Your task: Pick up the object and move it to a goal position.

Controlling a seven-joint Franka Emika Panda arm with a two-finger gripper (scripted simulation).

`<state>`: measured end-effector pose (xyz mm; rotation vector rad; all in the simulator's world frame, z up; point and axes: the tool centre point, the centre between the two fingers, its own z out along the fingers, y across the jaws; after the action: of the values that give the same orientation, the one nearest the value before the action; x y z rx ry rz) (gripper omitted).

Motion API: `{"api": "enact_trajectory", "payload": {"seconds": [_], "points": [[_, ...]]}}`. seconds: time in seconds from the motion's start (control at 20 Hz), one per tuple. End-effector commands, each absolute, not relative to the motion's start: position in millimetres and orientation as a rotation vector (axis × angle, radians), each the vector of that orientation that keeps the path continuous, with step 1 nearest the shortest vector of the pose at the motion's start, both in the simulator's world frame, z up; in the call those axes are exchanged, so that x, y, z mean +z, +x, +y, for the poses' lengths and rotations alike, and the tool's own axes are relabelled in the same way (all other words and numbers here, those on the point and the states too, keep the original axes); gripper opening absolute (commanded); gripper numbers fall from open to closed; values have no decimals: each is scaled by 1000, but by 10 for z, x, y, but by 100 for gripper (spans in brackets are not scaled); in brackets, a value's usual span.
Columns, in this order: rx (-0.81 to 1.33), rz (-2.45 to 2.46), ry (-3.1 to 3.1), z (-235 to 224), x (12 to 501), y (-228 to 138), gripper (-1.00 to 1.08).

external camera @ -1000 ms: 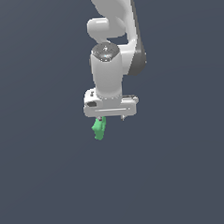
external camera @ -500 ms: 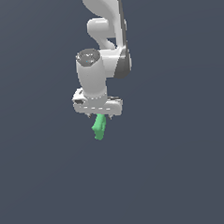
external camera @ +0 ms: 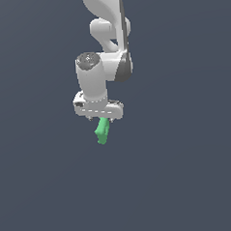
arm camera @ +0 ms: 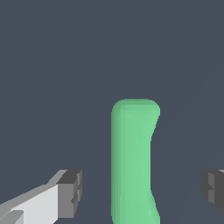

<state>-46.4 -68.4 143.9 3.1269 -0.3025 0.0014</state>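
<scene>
In the wrist view, the gripper (arm camera: 141,187) is spread wide. Its 2 fingers sit well apart, with 1 grey pad (arm camera: 72,192) on a white finger at one side and the other pad (arm camera: 213,188) just showing at the picture's edge. Between them lies the object (arm camera: 133,162), a bright-green elongated block with rounded corners and a slightly uneven, waisted outline along 1 long side. Neither pad touches it, and dark background shows in the gap on both sides. The block is closer to the white-finger side than to the other. Its long axis runs away from the camera, crosswise to the line between the 2 pads.

Beyond the block there is only a plain dark slate-blue ground (arm camera: 52,65), with no visible edge or marking.

In the exterior view, the white Panda arm (external camera: 107,21) comes down from the top of the picture. The wrist is turned so the flat hand bar (external camera: 97,109) faces downward. The gripper (external camera: 103,119) is right above the block (external camera: 103,131), which shows just beneath the hand, tilted a little and angled toward the exterior view's left at its lower end. The block's top end meets the underside of the hand in this view. With the flat background, it cannot be told whether the block rests on a surface or how high the hand is above it.
</scene>
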Motion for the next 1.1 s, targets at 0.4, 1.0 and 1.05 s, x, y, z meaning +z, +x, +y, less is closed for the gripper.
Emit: {"api": "enact_trajectory", "payload": {"seconds": [0.4,1.0,1.05], "points": [[0,-308,3126,-693,1028,-487,100],[0,-308,3126,-692,957,-479,-100],[0,-308,3126,-692,957,-479,-100]]}}
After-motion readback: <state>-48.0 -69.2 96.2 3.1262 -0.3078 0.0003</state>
